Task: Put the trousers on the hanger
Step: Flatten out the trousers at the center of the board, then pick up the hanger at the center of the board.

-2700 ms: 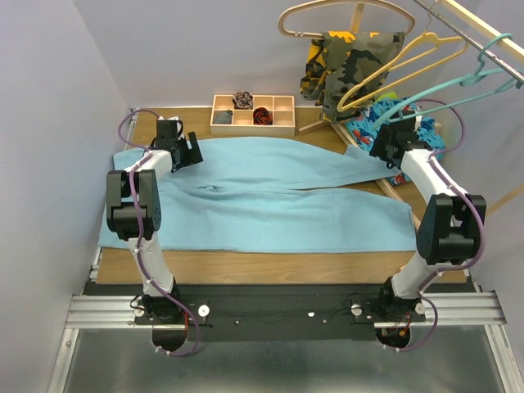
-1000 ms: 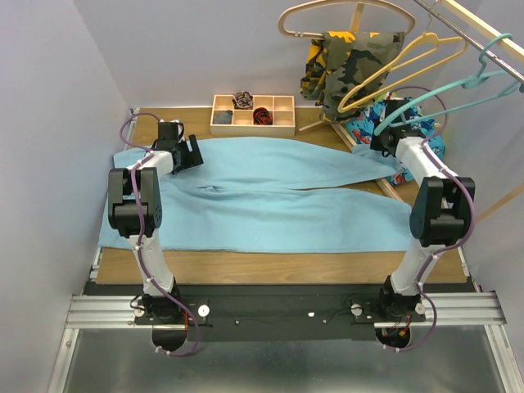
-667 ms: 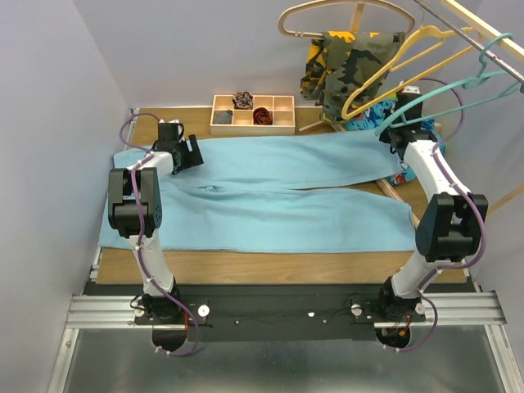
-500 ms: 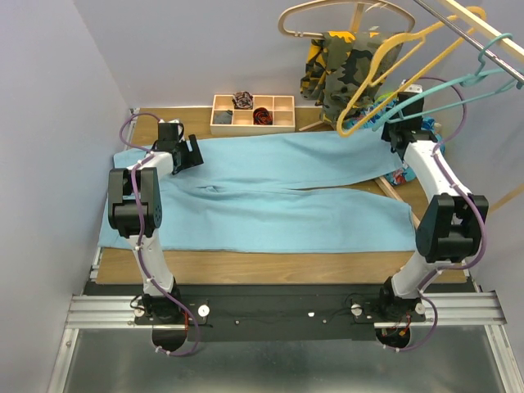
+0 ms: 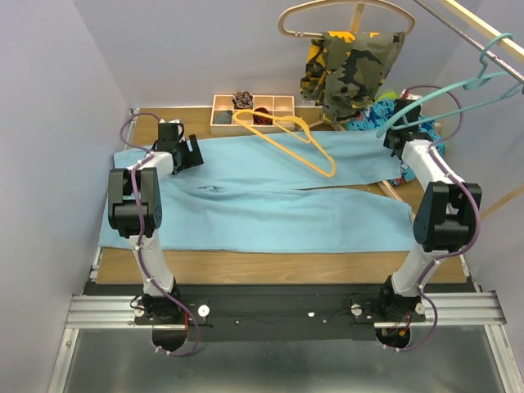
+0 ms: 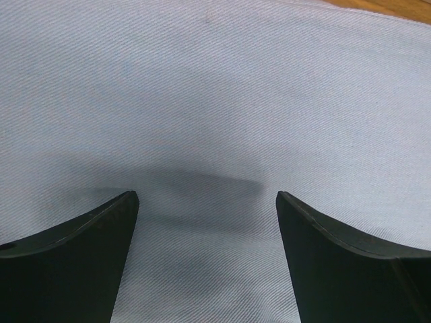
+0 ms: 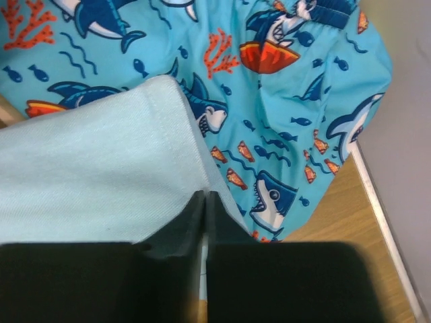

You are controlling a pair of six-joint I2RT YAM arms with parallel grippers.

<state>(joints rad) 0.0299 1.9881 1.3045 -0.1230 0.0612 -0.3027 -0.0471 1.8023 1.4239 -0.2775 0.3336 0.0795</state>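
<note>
The light blue trousers [image 5: 270, 196] lie spread flat across the table. The teal hanger [image 5: 442, 88] hangs by its hook from the rail at the upper right. Its lower end passes just above my right gripper [image 5: 395, 139]. In the right wrist view that gripper [image 7: 204, 195] is shut with nothing between its fingers, its tips over the hem of a trouser leg [image 7: 87, 175]. My left gripper [image 5: 195, 154] sits low over the waist end. In the left wrist view it [image 6: 205, 195] is open wide, with only the cloth [image 6: 215, 101] below.
A yellow hanger [image 5: 326, 170] lies on the trousers' far leg, its hook over the wooden compartment tray [image 5: 282, 129]. Blue shark-print cloth [image 7: 283, 101] lies past the trouser hem by the table's right edge. A camouflage garment [image 5: 352, 61] and a pale wooden hanger [image 5: 344, 12] hang at the back.
The yellow hanger has come off the rail and dropped onto the trousers by the tray. My right gripper rose towards the hangers, then sank slightly. The left arm has stayed still.
</note>
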